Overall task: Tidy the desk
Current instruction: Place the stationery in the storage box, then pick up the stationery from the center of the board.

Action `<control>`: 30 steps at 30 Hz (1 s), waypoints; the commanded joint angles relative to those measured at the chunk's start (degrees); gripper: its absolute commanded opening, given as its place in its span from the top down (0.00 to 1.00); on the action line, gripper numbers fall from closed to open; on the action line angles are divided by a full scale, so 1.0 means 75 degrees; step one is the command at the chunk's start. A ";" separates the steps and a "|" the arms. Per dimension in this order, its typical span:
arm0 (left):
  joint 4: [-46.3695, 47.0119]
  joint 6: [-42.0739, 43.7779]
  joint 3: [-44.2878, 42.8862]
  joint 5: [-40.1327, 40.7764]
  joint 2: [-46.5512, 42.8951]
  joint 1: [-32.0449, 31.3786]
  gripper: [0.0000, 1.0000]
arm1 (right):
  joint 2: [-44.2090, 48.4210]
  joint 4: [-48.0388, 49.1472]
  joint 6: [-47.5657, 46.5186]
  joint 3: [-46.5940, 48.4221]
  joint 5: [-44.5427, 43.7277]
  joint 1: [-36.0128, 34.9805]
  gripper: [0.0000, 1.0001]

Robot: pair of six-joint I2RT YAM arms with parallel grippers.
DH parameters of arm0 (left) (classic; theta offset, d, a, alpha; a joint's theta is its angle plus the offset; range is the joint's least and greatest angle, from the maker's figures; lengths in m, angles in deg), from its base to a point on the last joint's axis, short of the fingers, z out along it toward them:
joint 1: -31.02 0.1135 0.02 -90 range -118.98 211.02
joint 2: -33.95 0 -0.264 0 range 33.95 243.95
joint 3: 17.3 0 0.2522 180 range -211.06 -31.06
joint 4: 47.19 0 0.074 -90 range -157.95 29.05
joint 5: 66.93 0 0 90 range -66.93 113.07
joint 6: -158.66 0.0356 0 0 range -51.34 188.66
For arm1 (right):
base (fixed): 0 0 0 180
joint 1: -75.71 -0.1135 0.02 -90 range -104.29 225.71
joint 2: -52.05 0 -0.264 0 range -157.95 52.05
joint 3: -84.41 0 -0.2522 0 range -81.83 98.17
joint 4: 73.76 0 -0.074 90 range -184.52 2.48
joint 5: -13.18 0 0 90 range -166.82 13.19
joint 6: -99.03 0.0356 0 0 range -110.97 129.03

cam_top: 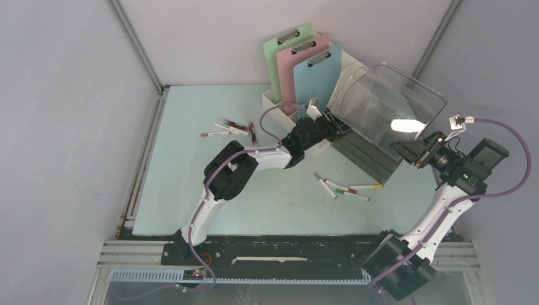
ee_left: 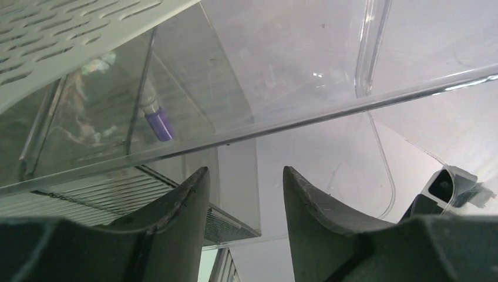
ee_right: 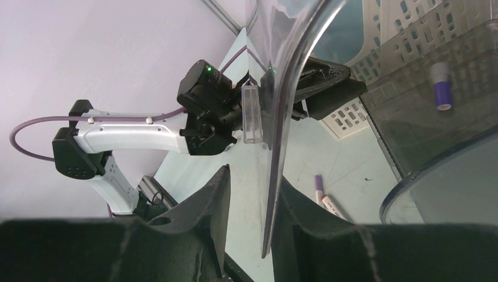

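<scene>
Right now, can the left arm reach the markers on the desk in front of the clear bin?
Probably yes. The left gripper is open and empty by the rim of the clear bin, and the markers lie on bare desk near its forearm, nothing covering them.

Bright, even light; glare on clear bin (cam_top: 407, 125).

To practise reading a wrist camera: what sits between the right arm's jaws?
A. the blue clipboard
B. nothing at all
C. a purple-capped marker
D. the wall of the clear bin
D: in the right wrist view the thin wall of the clear bin rises from between the right jaws, and no marker or clipboard is there.
</scene>
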 commanded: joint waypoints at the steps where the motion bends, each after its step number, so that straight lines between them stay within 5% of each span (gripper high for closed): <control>1: 0.0175 0.0262 -0.0337 0.0096 -0.0042 -0.0088 0.48 | 0.0209 0.0047 0.0201 0.0031 0.1286 -0.0065 0.63; 13: 0.1043 0.1545 0.1775 0.0409 -0.1825 -0.0134 0.48 | 0.0221 -0.0002 0.0086 0.0040 0.1264 -0.0073 0.63; 30: 0.0657 0.4203 0.5524 0.1681 -0.4636 -0.0146 0.47 | 0.0278 -0.0052 -0.0003 0.0040 0.1232 -0.0080 0.63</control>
